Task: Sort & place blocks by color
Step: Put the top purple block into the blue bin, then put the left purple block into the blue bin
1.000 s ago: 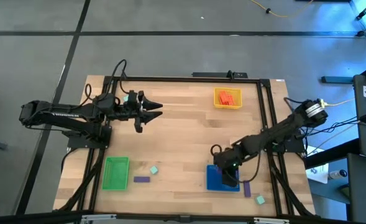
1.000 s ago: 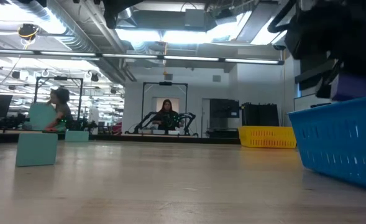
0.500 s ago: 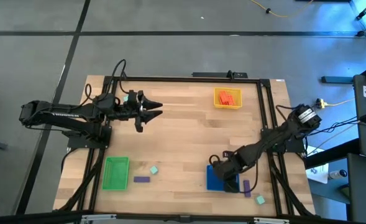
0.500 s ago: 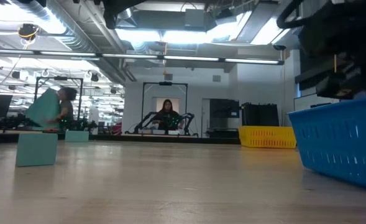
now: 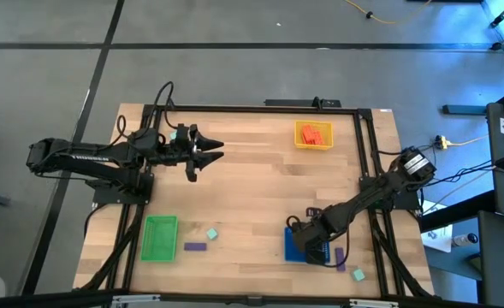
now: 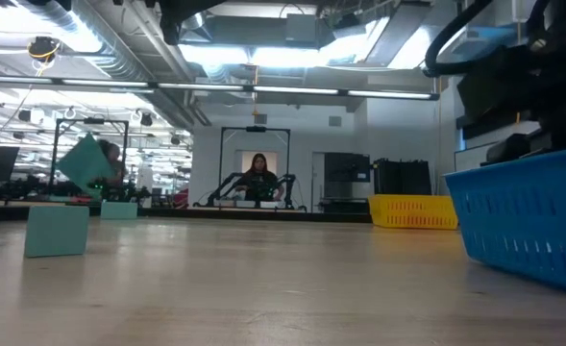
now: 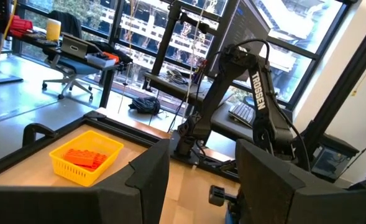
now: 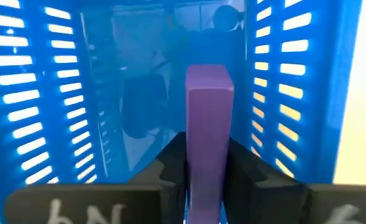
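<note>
Purple bar (image 8: 209, 134): clamped between the right gripper's (image 8: 206, 165) fingers, held inside the blue tray (image 8: 58, 93). Purple bars on table: one (image 5: 195, 246) beside the green tray (image 5: 158, 237), one (image 5: 340, 257) beside the blue tray. Mint cubes (image 5: 211, 233), (image 5: 358, 275): loose. Orange blocks (image 5: 312, 133): in yellow tray (image 5: 300, 143). Left gripper (image 5: 219, 151): fingers apart, empty, far side.

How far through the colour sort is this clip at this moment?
Done: orange-red blocks sit in the yellow tray. In hand: the right gripper holds a purple bar inside the blue tray. Left: purple bars and mint cubes on the table; green tray empty. Left gripper waits, open.
</note>
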Action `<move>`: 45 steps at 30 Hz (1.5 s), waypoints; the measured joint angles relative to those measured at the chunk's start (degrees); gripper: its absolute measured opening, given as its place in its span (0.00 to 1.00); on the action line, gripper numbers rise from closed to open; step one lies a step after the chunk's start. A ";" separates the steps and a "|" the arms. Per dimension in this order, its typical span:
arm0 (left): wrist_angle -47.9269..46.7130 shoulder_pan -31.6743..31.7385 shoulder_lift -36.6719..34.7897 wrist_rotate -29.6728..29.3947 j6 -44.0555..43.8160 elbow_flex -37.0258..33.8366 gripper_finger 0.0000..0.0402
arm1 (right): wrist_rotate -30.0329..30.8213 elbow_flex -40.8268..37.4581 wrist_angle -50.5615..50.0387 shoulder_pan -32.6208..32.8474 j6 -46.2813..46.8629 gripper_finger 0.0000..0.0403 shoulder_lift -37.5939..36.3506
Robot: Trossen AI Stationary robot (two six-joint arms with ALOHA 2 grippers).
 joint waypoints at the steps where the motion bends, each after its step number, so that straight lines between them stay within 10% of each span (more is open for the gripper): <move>1: 0.02 0.00 0.00 0.00 0.00 0.00 0.43 | 0.18 0.00 0.00 0.00 0.00 0.17 0.07; 8: 0.02 0.00 0.00 -0.02 -0.01 0.00 0.43 | 0.23 0.00 0.13 0.00 -0.04 0.34 0.09; 29: 0.02 0.00 0.00 -0.07 -0.01 0.00 0.43 | -6.32 0.02 -2.53 0.00 -4.06 0.36 -1.70; 45: -0.03 0.01 0.00 -0.07 -0.01 0.00 0.43 | -0.34 0.02 -5.34 -0.41 -8.01 0.36 -22.88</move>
